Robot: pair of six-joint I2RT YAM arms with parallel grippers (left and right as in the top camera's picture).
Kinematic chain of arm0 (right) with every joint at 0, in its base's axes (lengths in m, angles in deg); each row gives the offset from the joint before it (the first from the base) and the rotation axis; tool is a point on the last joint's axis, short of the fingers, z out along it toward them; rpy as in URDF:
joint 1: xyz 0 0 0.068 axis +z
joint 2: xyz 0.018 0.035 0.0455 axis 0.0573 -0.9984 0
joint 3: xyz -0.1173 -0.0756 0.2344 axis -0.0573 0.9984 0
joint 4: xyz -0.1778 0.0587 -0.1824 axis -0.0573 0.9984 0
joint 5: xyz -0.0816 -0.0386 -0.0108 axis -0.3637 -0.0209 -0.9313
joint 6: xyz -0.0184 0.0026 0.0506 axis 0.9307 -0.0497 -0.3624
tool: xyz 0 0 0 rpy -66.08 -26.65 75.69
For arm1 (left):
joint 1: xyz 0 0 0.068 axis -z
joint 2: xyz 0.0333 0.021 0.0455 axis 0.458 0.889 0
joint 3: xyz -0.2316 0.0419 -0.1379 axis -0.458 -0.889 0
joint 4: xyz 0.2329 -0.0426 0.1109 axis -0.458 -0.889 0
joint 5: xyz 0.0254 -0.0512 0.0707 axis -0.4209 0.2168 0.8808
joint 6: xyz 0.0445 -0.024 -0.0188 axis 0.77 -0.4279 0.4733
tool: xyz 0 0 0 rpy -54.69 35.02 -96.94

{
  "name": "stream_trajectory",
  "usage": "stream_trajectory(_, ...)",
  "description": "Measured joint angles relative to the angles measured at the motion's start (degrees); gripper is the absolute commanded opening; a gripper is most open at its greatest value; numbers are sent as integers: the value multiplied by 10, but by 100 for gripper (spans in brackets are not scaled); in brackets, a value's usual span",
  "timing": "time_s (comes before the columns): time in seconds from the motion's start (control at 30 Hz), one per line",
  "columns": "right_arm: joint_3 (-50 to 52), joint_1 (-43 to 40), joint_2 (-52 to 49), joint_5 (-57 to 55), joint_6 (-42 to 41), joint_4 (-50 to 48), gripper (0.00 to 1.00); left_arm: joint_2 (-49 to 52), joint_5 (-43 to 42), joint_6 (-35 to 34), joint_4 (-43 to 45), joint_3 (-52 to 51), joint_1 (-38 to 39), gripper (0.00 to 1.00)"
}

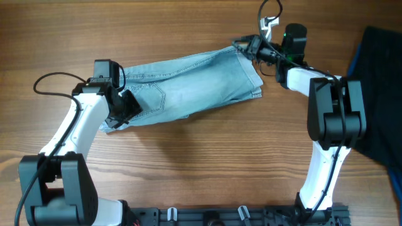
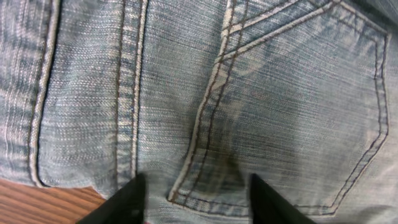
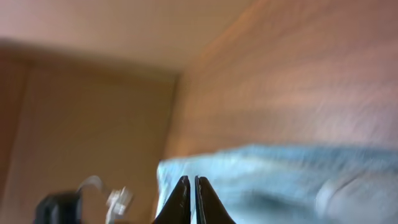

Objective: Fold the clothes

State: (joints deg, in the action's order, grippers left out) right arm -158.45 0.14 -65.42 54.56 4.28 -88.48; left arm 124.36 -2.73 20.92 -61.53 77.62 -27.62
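The light blue denim shorts (image 1: 188, 85) lie folded lengthways across the middle of the table. My left gripper (image 1: 125, 103) is at their left end, by the waistband. In the left wrist view its fingers (image 2: 196, 199) are open, spread over the denim (image 2: 280, 93) at the lower corner of a stitched back pocket. My right gripper (image 1: 246, 45) is at the far right corner of the shorts, at the leg hem. In the blurred right wrist view its fingers (image 3: 189, 183) are pressed together above the edge of the denim (image 3: 280, 180).
A dark navy cloth (image 1: 383, 88) with a bright blue edge lies at the table's right side, beside the right arm. Bare wooden table (image 1: 188, 163) lies in front of the shorts. A strip of table (image 2: 43, 202) shows under the waistband corner.
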Motion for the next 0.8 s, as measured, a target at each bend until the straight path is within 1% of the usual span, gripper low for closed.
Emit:
stream_trajectory(0.07, 0, 24, 0, 40, 12, 9, 4, 0, 0, 3, 3, 0, 0, 37)
stream_trajectory(0.13, 0, 53, 0, 40, 4, 10, 4, 0, 0, 3, 2, 0, 0, 38)
stream_trajectory(0.2, 0, 82, 0, 9, -49, -5, 5, 0, 0, 3, 2, 0, 0, 38)
stream_trajectory(0.27, 2, 89, 3, -28, -93, -71, 5, 0, 0, 3, 2, 0, 0, 40)
stream_trajectory(0.33, 2, 87, 25, -69, -105, -93, 4, 0, 0, 3, 2, 0, 0, 40)
stream_trajectory(0.4, 0, 85, 83, -114, -92, -38, 5, 0, 0, 3, 2, 0, 0, 42)
stream_trajectory(0.47, -1, 85, 140, -161, -64, 42, 5, 0, 0, 3, 2, 0, 0, 42)
stream_trajectory(0.53, -10, 94, 206, -237, 4, 158, 8, 0, 0, 3, 4, 0, 0, 43)
stream_trajectory(0.57, -13, 106, 240, -294, 62, 235, 9, 0, 0, 3, 4, 0, 0, 44)
stream_trajectory(0.6, -16, 118, 259, -323, 104, 278, 9, 0, 0, 3, 4, 0, 0, 44)
stream_trajectory(0.67, -24, 146, 275, -364, 190, 356, 7, 0, 0, 3, 4, 0, 0, 44)
stream_trajectory(0.7, -25, 167, 276, -384, 240, 418, 4, 0, 0, 3, 5, 0, 0, 44)
stream_trajectory(0.77, -24, 200, 266, -404, 301, 497, 4, 0, 0, 3, 7, 0, 0, 43)
stream_trajectory(0.8, -24, 208, 259, -407, 314, 511, 4, 0, 0, 3, 9, 0, 0, 43)
